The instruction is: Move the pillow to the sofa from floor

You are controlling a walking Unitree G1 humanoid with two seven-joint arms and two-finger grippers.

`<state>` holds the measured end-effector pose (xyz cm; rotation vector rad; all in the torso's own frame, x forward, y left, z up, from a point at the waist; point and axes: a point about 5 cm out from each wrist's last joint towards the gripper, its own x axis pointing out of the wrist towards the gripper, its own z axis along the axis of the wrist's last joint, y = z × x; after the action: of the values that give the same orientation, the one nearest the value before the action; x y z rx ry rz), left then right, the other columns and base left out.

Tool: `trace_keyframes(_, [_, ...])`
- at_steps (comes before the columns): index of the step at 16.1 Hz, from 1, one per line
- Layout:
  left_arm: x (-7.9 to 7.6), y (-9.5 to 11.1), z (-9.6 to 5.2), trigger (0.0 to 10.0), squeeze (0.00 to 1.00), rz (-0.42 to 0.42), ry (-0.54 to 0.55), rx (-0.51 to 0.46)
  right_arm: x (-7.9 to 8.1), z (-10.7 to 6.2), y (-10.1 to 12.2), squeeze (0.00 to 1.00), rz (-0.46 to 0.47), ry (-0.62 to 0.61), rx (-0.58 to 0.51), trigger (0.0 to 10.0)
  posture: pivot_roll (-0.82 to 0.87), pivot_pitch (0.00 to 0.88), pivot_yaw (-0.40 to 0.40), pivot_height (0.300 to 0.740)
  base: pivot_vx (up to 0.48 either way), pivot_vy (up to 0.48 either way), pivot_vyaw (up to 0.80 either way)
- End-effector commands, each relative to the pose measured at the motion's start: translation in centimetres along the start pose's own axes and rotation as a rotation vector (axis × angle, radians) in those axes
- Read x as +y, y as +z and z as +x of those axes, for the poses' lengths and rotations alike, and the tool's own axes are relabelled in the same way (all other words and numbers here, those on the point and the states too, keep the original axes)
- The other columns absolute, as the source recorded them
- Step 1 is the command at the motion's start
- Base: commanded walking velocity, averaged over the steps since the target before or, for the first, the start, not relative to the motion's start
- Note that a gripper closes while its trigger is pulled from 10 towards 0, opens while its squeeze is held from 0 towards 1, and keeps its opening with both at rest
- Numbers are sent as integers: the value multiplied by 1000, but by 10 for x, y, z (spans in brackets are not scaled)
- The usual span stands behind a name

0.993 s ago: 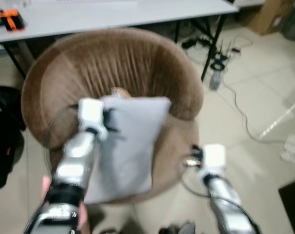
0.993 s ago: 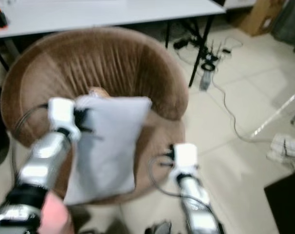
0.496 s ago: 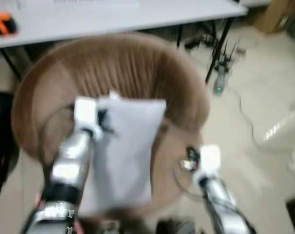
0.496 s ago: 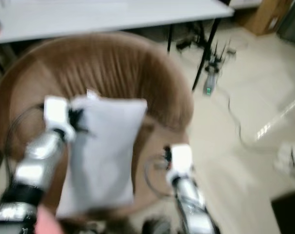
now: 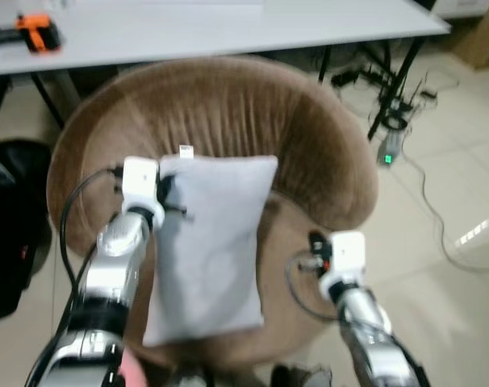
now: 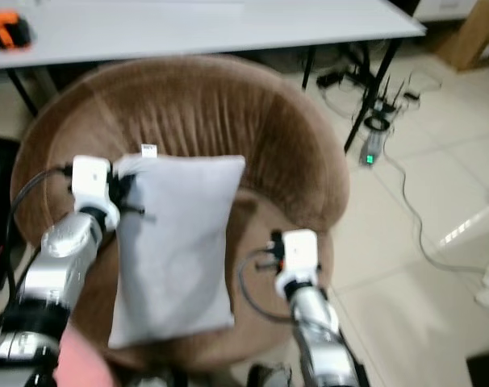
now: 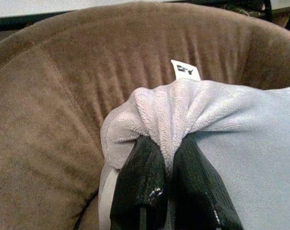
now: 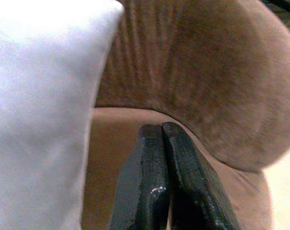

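A pale grey pillow (image 5: 211,242) hangs over the seat of a round brown sofa chair (image 5: 228,105). My left gripper (image 7: 166,148) is shut on the pillow's upper left corner, where the fabric bunches beside a small white tag (image 7: 185,71). The two black fingers (image 7: 140,182) pinch that fold in front of the ribbed brown backrest (image 7: 87,72). My right gripper (image 8: 163,132) is shut with nothing in it, over the seat's right side, with the pillow (image 8: 35,110) hanging beside it. The right arm's white wrist (image 5: 345,251) sits low at the chair's front right edge.
A white table (image 5: 228,20) stands behind the chair, with an orange tool (image 5: 36,32) on its left end. Cables and a power strip (image 5: 390,145) lie on the tiled floor to the right. A black bag (image 5: 6,226) sits at the left.
The camera view has shifted and steadied. The pillow stays held in the left gripper above the chair seat, and the right arm holds its place by the chair's front right.
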<state>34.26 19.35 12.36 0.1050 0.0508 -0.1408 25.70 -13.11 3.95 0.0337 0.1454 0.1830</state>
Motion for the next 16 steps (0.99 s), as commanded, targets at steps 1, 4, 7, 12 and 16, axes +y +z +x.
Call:
trace_keyframes(1, [9, 31, 8, 10000, 0, 30, 22, -98, -3, -5, -7, 0, 7, -8, 26, 10000, -64, 131, -35, 740, 0, 0, 0])
trace_keyframes(4, [55, 79, 25, 10000, 0, 158, 85, -151, 2, -7, -13, 0, 16, -5, 49, 10000, -60, 130, -17, 740, 0, 0, 0])
trace_keyframes(7, [67, 104, 35, 10000, 0, 234, 90, -164, 4, -8, -16, 0, 24, -7, 55, 10000, -62, 134, -1, 740, 0, 0, 0])
trace_keyframes(12, [76, 99, 44, 10000, 0, 288, 147, -53, 7, -16, -21, 0, 40, -28, 65, 10000, -97, 154, 19, 740, 0, 0, 0])
trace_keyframes(16, [90, 54, 32, 10000, 0, 279, 242, 125, 1, -32, -26, 0, 35, -65, 84, 10000, -151, 181, 16, 740, 0, 0, 0])
